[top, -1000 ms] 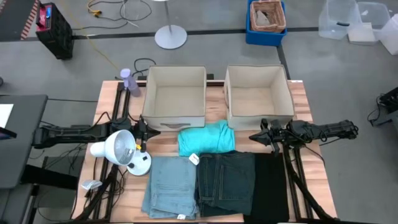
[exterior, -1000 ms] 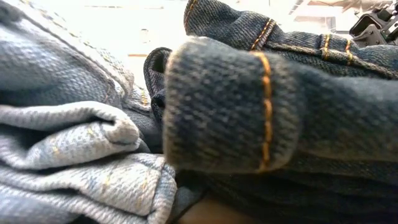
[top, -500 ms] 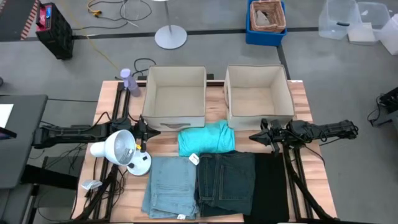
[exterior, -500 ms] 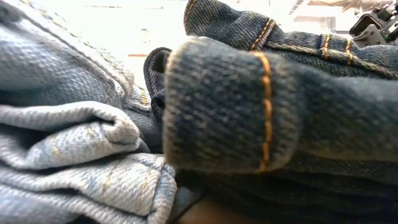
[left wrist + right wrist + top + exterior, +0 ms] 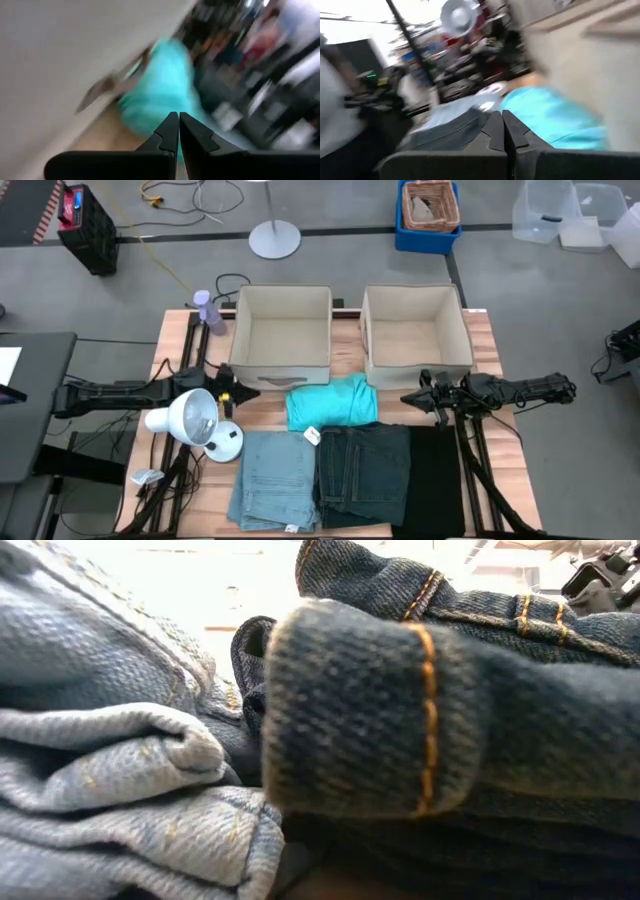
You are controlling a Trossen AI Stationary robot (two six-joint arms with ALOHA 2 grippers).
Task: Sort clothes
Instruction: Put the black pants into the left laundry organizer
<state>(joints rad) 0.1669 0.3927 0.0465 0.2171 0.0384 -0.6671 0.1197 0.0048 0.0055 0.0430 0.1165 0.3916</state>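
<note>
Four folded garments lie on the table's near half. The teal shirt (image 5: 332, 403) lies just in front of the boxes. Nearer lie the light blue jeans (image 5: 275, 478), the dark jeans (image 5: 365, 473) and the black cloth (image 5: 435, 480), side by side. My left gripper (image 5: 243, 391) is shut and empty, left of the shirt and above the table. My right gripper (image 5: 405, 398) is shut and empty, right of the shirt. The shirt also shows in the left wrist view (image 5: 160, 95) and the right wrist view (image 5: 555, 120). The low view is filled by the light jeans (image 5: 110, 770) and the dark jeans (image 5: 400, 720).
Two open beige fabric boxes stand at the table's far side, the left box (image 5: 280, 366) and the right box (image 5: 416, 362). A white lamp (image 5: 187, 416) stands at the table's left, beside my left arm. A small lilac bottle (image 5: 209, 310) stands at the far left corner.
My left gripper has risen a little and turned, still shut. The garments have stayed where they were.
</note>
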